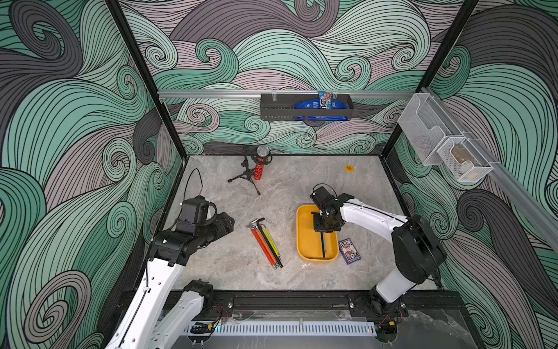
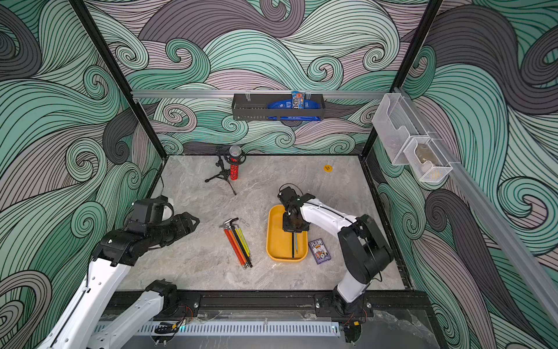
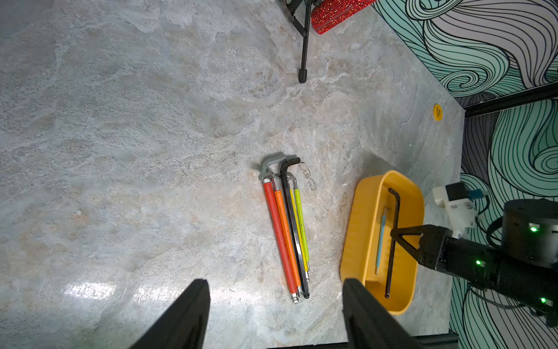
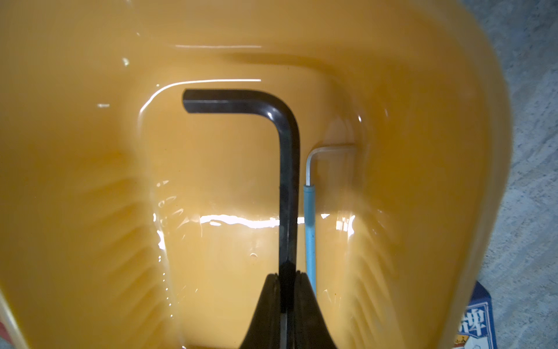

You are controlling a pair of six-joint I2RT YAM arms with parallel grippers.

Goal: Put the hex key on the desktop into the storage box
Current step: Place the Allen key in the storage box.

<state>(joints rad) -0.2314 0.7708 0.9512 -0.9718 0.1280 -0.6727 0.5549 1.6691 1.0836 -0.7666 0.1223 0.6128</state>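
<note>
Right gripper [image 4: 287, 281] pinched on black steel L-shaped hex key [image 4: 288, 169], not yet released, low inside yellow-orange plastic storage box [image 1: 302, 241] near grey marble desktop's [image 1: 226, 272] right edge. Blue-sleeved key [image 4: 310, 229] already in. Coloured key bundle [image 1: 267, 241] mid-desktop remains. Left gripper [image 3: 274, 282] open, empty.

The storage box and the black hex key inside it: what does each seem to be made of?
The storage box looks like moulded plastic, yellow-orange and glossy: bright reflections, rounded corners and faint ribs in its walls. The black hex key looks like steel with a dark, slightly shiny coating: a small highlight sits on its bend. The exact metal cannot be told.
</note>
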